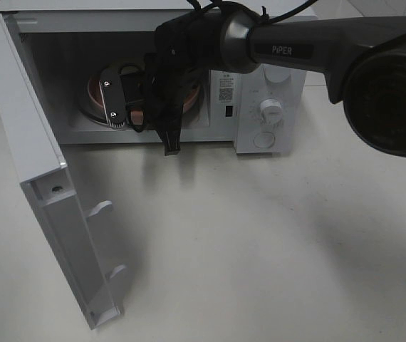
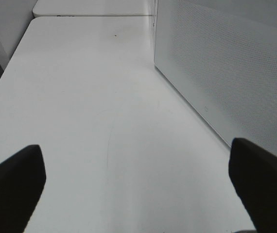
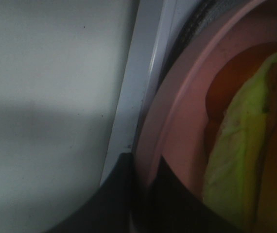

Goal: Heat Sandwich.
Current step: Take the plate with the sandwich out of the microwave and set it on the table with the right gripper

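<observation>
The white table (image 1: pixel 295 249) lies bare in front of the one microwave (image 1: pixel 267 107) and to its right. That leaves wide room there. On the left the door (image 1: pixel 39 164) is swung fully out. It stands almost edge-on and walls off that side of the opening. Two hooks (image 1: pixel 100 209) stick out from its inner face. Two knobs (image 1: pixel 271 110) sit one above the other on the control panel, the upper partly behind the arm (image 1: pixel 295 50).

That arm comes in from the right and fills the middle of the opening. The right claw (image 3: pixel 141 184) is pinched narrow on the rim of the one pink plate (image 3: pixel 177 92). One finger lies over the rim and one under it. The rim sits just inside the white sill (image 3: pixel 138 97), close to the table edge of the cavity.

The one sandwich (image 3: pixel 240 145) lies on that plate inside the microwave. Only its pale green and orange-red filling shows, in the right wrist view. From the high camera it is hidden behind the arm.

The left claw (image 2: pixel 138 189) is spread wide and holds nothing. It hangs over bare table beside the microwave's perforated side wall, with open surface running ahead of it to the far edge.
</observation>
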Controlling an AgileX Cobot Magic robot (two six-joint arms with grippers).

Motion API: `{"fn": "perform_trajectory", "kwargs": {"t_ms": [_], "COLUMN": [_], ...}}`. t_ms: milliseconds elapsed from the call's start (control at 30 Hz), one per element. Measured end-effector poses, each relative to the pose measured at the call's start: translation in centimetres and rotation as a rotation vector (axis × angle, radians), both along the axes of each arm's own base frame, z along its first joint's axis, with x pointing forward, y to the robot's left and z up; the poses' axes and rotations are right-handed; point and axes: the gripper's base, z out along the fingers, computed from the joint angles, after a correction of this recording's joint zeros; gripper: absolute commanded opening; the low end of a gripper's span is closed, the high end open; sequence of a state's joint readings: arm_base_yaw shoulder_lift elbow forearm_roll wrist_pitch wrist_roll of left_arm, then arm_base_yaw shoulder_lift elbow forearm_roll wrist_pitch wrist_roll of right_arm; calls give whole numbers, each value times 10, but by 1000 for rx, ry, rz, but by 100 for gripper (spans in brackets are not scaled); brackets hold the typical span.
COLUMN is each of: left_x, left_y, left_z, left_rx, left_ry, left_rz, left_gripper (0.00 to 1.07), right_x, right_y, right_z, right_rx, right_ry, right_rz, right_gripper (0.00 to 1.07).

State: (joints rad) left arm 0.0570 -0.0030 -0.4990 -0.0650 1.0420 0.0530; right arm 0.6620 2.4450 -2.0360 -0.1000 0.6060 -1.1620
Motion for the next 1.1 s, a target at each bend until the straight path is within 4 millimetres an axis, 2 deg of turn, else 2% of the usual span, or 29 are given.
{"fn": "perform_trajectory", "kwargs": {"t_ms": [333, 700, 1100], "left_x": [0, 0, 0], "left_y": [0, 0, 0], "left_z": [0, 0, 0], "left_rx": [0, 0, 0], "left_ry": [0, 0, 0], "left_rz": [0, 0, 0], "left_gripper": [97, 97, 97], "right_x": [-12, -38, -63], "right_y": [-9, -28, -45], "right_z": [8, 11, 29], "right_rx": [-42, -73, -73], "right_ry": [5, -5, -57], "right_rz": [54, 131, 195], "right_gripper": [0, 0, 0]}}
